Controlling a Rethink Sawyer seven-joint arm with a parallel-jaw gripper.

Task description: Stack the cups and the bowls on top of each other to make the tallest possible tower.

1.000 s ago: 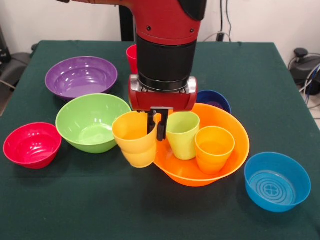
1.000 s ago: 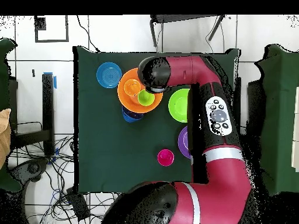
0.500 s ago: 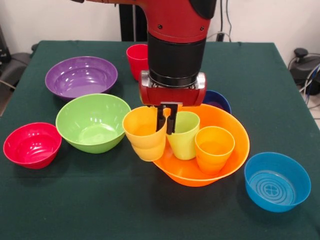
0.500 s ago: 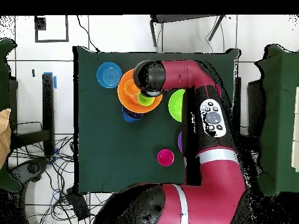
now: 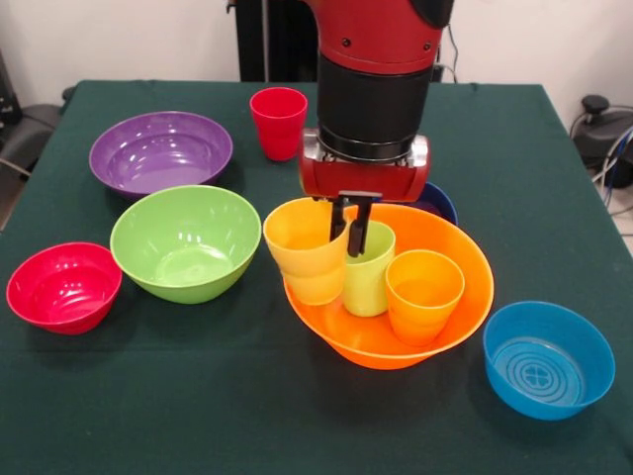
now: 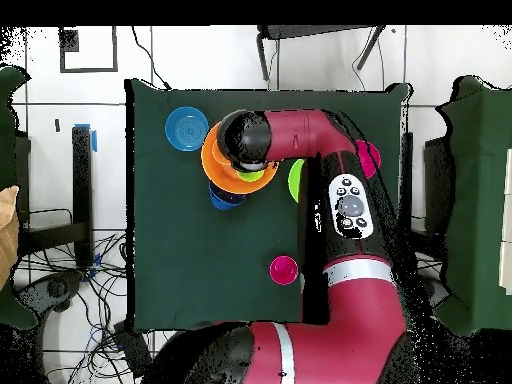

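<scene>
Arm (image 5: pixel 374 59): red and black, comes down near-vertical from the top of the front view, wrist straight down over the left half of the big orange bowl (image 5: pixel 450 327). In the overhead view the arm (image 6: pixel 350 230) runs from the base at the bottom edge up the right side of the tabletop (image 6: pixel 190 260), then bends across so its end covers the orange bowl's middle.

Tabletop (image 5: pixel 198 396): dark green cloth.

Big orange bowl: right of centre in the front view, upright, holding the light green cup (image 5: pixel 368 282) and the orange cup (image 5: pixel 423 295), both upright, mouths up, just beside each other.

Other bowls, front view: lime green bowl (image 5: pixel 184 242) left of the orange one; purple bowl (image 5: pixel 160 150) behind it; red bowl (image 5: pixel 63 286) at far left; light blue bowl (image 5: pixel 549 359) at near right, rings visible in its bottom; dark blue bowl (image 5: pixel 440 201) mostly hidden behind the orange bowl's far rim.

Hand (image 5: pixel 352 226): two dark fingers pointing down, closed on the right wall of the yellow cup (image 5: pixel 308 249), one inside the rim and one outside. Yellow cup hangs upright over the orange bowl's left rim, touching the light green cup's side.

Red cup (image 5: pixel 278 123): upright, alone at the far side.
</scene>
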